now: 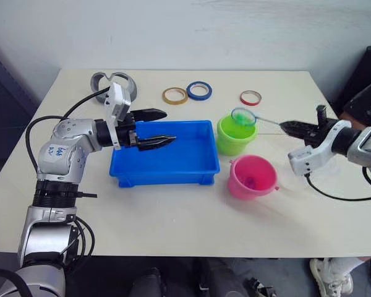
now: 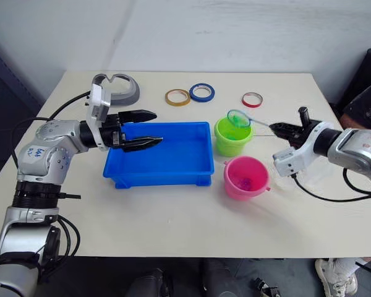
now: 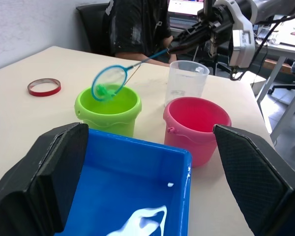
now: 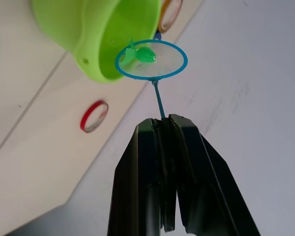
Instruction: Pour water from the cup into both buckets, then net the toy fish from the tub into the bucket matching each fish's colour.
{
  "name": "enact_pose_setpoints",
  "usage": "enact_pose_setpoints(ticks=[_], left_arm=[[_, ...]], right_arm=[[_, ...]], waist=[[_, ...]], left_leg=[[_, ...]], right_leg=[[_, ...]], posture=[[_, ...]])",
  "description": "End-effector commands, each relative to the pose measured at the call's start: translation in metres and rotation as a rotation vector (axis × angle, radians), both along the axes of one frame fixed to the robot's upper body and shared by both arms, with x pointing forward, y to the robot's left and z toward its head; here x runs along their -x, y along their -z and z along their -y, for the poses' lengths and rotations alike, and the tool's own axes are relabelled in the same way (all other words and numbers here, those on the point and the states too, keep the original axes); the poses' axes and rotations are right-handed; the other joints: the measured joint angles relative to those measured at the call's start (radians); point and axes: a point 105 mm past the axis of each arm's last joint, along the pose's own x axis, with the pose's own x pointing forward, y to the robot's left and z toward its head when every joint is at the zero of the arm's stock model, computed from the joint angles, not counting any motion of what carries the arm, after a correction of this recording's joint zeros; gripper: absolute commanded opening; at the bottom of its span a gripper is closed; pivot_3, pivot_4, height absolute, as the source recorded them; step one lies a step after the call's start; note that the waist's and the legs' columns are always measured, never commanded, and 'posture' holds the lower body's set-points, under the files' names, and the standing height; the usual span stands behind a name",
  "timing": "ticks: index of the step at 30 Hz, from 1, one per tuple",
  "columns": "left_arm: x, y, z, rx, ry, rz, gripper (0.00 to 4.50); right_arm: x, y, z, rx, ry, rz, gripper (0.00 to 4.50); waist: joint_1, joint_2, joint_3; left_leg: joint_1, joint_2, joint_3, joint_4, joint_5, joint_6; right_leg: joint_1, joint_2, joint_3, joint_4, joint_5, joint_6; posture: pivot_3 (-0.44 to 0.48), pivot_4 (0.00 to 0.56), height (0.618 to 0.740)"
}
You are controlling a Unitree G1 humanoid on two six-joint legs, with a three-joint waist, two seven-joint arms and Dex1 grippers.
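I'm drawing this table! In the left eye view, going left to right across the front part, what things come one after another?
Left pincer → blue tub → green bucket, with the net held over it → pink bucket, overlapping slightly and nearer → right pincer.

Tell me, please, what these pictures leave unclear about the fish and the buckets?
- Green bucket: its inside is hidden by the wall and the net in the eye views.
- Pink bucket: something magenta lies inside, too small to count.
- Tub: one of the left gripper's fingers covers its left side in the left wrist view.
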Motion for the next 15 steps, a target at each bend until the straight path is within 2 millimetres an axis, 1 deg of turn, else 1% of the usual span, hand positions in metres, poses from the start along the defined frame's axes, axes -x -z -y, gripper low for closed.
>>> enact_pose_setpoints(ticks=[1, 3, 8, 12, 13, 15], left_arm=[[0.002, -0.008, 0.002, 0.005, 0.011, 0.051, 4.43], [0.001, -0.009, 0.003, 0.006, 0.013, 0.055, 4.43], [-0.001, -0.012, 0.003, 0.007, 0.012, 0.064, 4.43], [-0.002, -0.013, 0.003, 0.006, 0.014, 0.066, 4.43], [-0.002, -0.012, 0.003, 0.006, 0.016, 0.064, 4.43], [-0.001, -0.012, 0.005, 0.006, 0.02, 0.063, 4.43]], right_arm=[[0.012, 0.017, -0.011, 0.054, -0.084, -0.064, 0.0], [0.012, 0.018, -0.009, 0.043, -0.073, -0.064, 0.0], [0.005, 0.0, -0.001, -0.012, -0.024, 0.001, 0.0], [0.004, -0.008, 0.001, -0.044, -0.011, 0.023, 0.0], [0.006, -0.005, -0.001, -0.023, -0.024, 0.021, 0.0], [0.01, 0.009, -0.005, 0.02, -0.056, -0.017, 0.0]], waist=[[0.002, 0.0, 0.0], [0.003, 0.0, 0.0], [-0.001, 0.0, 0.0], [-0.001, 0.0, 0.0], [-0.001, 0.0, 0.0], [0.001, 0.0, 0.0]], left_leg=[[0.0, 0.0, 0.0, 0.0, 0.0, 0.0], [0.0, 0.0, 0.0, 0.0, 0.0, 0.0], [0.0, 0.0, 0.001, 0.002, 0.0, 0.0], [0.0, 0.0, 0.001, 0.002, 0.0, 0.0], [0.0, 0.0, 0.001, 0.002, 0.0, 0.0], [0.0, 0.0, 0.001, 0.002, 0.0, 0.0]], right_leg=[[0.0, 0.0, 0.0, 0.0, 0.0, 0.0], [0.0, 0.0, 0.0, 0.0, 0.0, 0.0], [0.0, 0.0, 0.001, 0.002, 0.0, 0.0], [0.0, 0.0, 0.001, 0.003, 0.0, 0.0], [0.0, 0.0, 0.001, 0.003, 0.0, 0.0], [0.0, 0.0, 0.001, 0.003, 0.0, 0.0]], posture=[[0.0, 0.15, 0.74], [0.0, 0.15, 0.74], [0.0, 0.15, 0.74], [0.0, 0.15, 0.74], [0.0, 0.15, 0.74], [0.0, 0.15, 0.74]])
